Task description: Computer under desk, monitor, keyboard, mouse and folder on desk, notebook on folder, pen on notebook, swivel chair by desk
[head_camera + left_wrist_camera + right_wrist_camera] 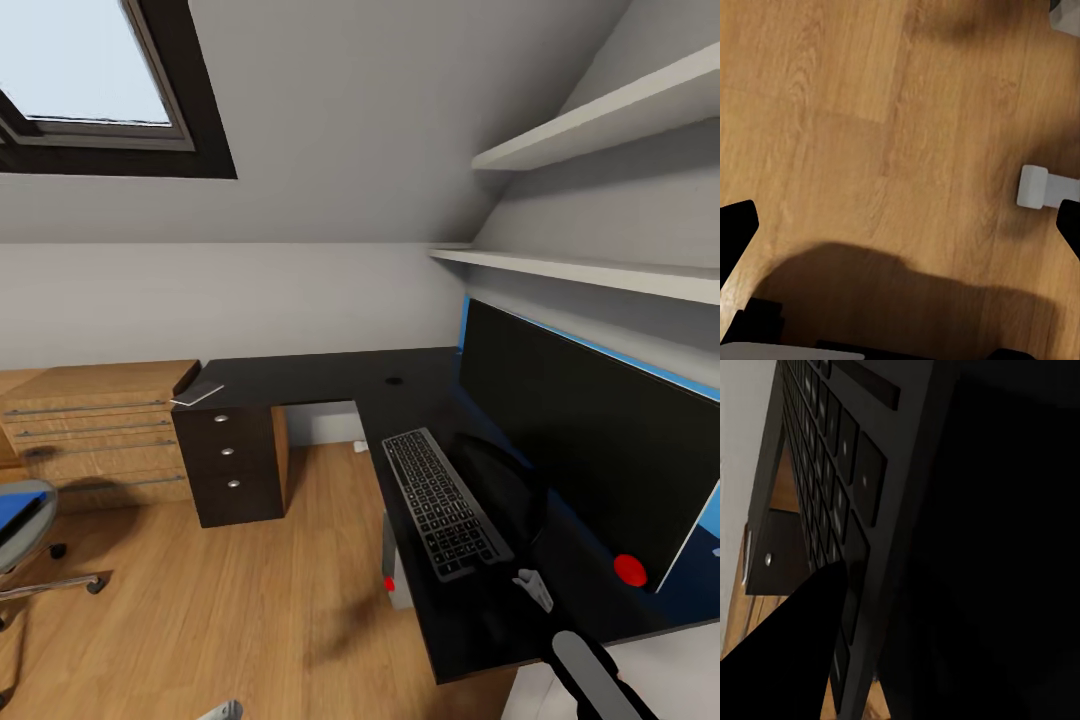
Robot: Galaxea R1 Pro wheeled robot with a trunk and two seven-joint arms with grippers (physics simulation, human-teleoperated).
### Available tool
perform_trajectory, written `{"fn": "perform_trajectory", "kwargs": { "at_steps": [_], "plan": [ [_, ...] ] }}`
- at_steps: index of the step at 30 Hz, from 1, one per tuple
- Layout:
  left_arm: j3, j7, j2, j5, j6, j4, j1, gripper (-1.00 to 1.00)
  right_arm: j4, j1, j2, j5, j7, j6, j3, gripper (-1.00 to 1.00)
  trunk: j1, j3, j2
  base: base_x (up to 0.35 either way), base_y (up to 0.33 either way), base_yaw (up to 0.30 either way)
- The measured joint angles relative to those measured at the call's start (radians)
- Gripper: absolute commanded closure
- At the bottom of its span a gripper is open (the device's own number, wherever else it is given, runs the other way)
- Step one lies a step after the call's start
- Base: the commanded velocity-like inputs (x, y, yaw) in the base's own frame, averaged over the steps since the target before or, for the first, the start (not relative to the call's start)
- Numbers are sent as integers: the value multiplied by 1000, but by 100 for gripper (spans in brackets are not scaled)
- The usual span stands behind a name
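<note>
The black-topped desk (320, 378) wraps round the corner. The wide black monitor (580, 440) stands on its right wing, with the keyboard (442, 500) in front of it. The keyboard (832, 472) also shows close up beside one dark finger (787, 652). My right gripper (535, 588) is over the desk at the keyboard's near end; its jaws are unclear. A thin grey notebook (198, 391) lies on the desk's left end, a pale stick, perhaps the pen (184, 402), at its edge. The blue folder (14, 518) rests on the swivel chair (35, 500). The grey computer (390, 565) sits under the desk. My left gripper (900, 232) hangs open over the floor.
A light wooden drawer cabinet (95, 430) stands left of the desk's black drawer pedestal (228, 462). Two white shelves (590, 268) jut out above the monitor. Bare wooden floor (250, 590) lies between the chair and the desk. A small white block (1033, 186) sits on the floor.
</note>
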Motion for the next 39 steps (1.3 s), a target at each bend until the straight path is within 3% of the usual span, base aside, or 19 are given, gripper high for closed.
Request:
{"fn": "perform_trajectory", "kwargs": {
  "at_steps": [8, 39],
  "plan": [
    [0, 0, 0, 1, 0, 0, 0, -100, 0, 0, 6, -29, 0, 0, 0, 100, 0, 0, 0, 97, 0, 0],
    [0, 0, -1, 0, 0, 0, 0, -100, 2, 0, 25, -31, -1, -12, -6, 100, 0, 0, 0, 4, 0, 0]
  ]
}}
